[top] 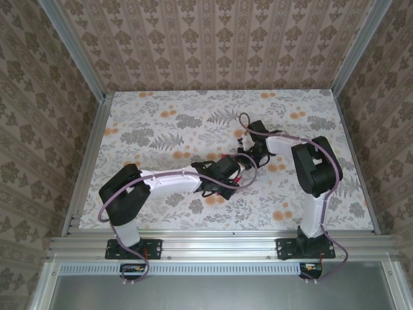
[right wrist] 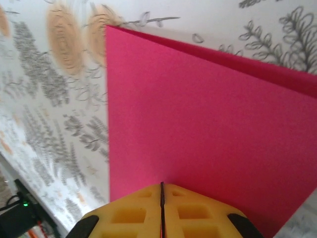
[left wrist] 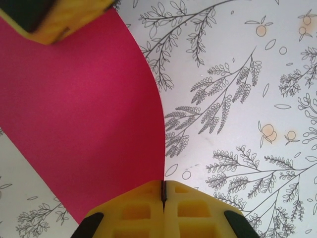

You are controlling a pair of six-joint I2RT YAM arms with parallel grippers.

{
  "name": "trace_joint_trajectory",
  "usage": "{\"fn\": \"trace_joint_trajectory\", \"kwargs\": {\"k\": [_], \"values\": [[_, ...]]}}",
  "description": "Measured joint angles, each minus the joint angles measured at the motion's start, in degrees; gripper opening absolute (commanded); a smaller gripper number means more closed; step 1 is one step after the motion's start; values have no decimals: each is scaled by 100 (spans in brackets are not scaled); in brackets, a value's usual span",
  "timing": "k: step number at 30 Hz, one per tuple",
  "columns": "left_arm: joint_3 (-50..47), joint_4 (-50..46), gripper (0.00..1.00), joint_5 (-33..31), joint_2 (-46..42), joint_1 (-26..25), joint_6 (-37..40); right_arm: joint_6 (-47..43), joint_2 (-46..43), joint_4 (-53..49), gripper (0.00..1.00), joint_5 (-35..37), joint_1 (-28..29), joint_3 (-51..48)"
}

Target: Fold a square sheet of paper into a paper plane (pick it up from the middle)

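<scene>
- Yellow, ribbed and pinched shut, our left end effector (left wrist: 163,187) grips the square sheet of paper (left wrist: 84,114), which is matte magenta and bows in a smooth curve above the table (left wrist: 237,99).
- Our right end effector (right wrist: 161,191) clamps the same sheet at a straight edge.
- We see bare, floral-printed table all around.
</scene>
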Motion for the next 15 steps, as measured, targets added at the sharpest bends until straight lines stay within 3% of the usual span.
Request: {"fn": "trace_joint_trajectory", "kwargs": {"k": [15], "values": [[46,-20,0,745,81,590,11,-920,155,-643,8,243,72,299]]}}
